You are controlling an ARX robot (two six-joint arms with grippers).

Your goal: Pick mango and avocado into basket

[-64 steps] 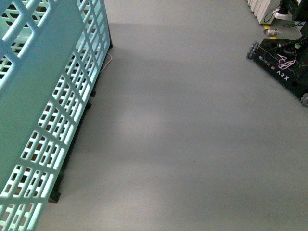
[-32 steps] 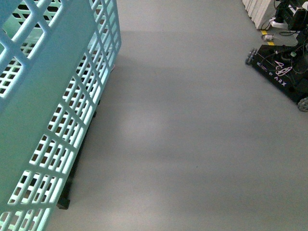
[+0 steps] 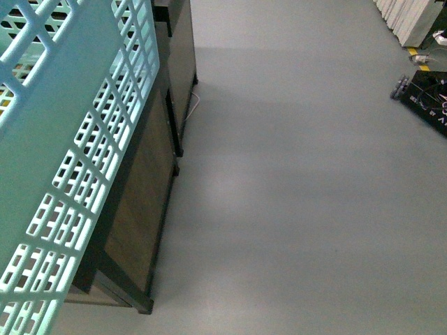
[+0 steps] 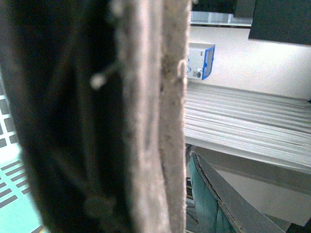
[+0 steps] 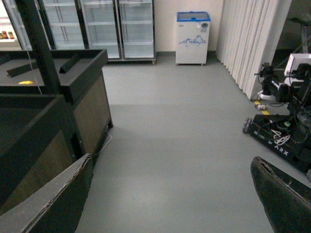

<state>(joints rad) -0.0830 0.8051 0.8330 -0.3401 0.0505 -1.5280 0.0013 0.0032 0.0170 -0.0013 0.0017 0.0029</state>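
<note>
The turquoise basket (image 3: 63,132) fills the left of the front view, its slotted wall tilted and held above the floor. In the left wrist view its brown ribbed handle (image 4: 150,121) runs close across the lens, and my left gripper (image 4: 182,194) is shut on it, with one finger (image 4: 218,206) showing beside the handle. A patch of the basket's turquoise slotted floor (image 4: 9,208) shows at the edge. My right gripper (image 5: 170,204) is open over bare grey floor, with nothing between its fingers (image 5: 53,204). The mango and the avocado are out of view.
A dark display stand (image 3: 150,202) sits under the basket and shows again in the right wrist view (image 5: 73,92). Another wheeled robot (image 5: 284,131) is parked to the right. Glass-door fridges (image 5: 97,29) and a white chest freezer (image 5: 193,38) line the far wall.
The front view has swung. The dark stand has come into sight beneath the basket, and the other robot has slid toward the right edge. The basket stays held up.
</note>
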